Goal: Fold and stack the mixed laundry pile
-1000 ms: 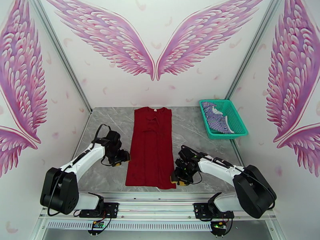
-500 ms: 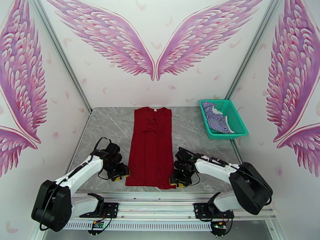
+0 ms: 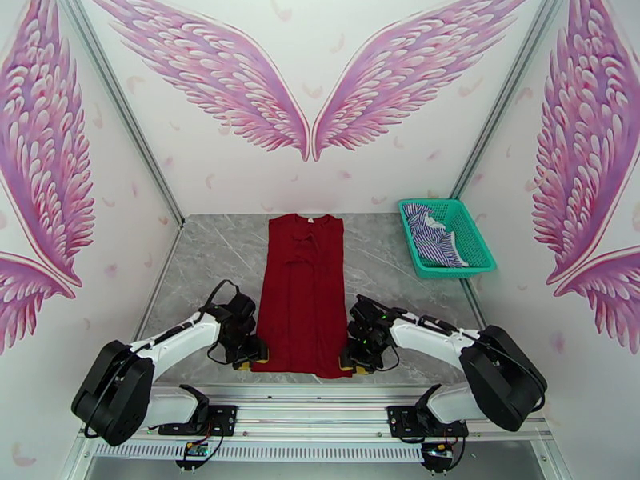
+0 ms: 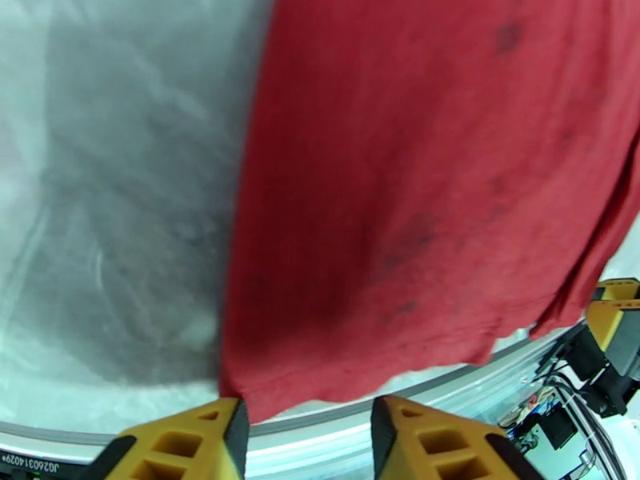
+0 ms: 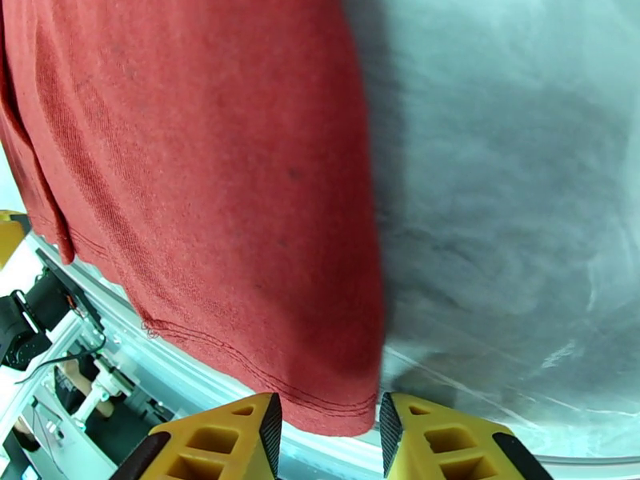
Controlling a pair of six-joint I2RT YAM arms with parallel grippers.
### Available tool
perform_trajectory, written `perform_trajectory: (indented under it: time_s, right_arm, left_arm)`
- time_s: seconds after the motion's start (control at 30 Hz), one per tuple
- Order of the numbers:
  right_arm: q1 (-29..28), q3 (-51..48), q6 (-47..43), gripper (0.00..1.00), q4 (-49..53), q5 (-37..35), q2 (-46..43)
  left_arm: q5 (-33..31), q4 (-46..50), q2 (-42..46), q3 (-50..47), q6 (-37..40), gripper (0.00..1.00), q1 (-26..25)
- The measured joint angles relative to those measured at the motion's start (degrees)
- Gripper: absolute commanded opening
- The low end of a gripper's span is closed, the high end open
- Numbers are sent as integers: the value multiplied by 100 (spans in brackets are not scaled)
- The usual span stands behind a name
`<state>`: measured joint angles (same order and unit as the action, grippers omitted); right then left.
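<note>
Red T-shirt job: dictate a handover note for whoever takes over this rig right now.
Left gripper: open, at the near-left hem corner of the dark red T-shirt.
Right gripper: open, at the near-right hem corner.
T-shirt lies flat on the table; striped shirt crumpled in the teal basket.
Done: sleeves look folded in.
Left: fold hem up, fold striped shirt, stack.

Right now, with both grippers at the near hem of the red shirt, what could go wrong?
1. The left gripper stands open with the red shirt's corner beside one finger, not centred; closing could miss it or pinch a sliver.
2. The right gripper straddles its corner more squarely, so one side may lift first and skew the fold.
3. The hem lies by the table's near edge; low fingers may scrape it.
</note>
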<state>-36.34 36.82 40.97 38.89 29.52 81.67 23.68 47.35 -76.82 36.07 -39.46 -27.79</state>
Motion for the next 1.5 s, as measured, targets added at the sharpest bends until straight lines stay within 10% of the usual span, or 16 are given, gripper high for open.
perform_trajectory:
  time_s: [0.5,0.83,1.5]
  right_arm:
    - [-208,-44,151,28,-175,-46,2]
    - [-247,-81,153,28,-234,-85,2]
    - [-247,-111,151,24,-278,-85,2]
  left_arm:
    - [-262,-98,0,-74,-238,42,-177]
    - [-953,654,310,363,-175,57,-229]
    - [-1172,232,-341,197,-407,32,-774]
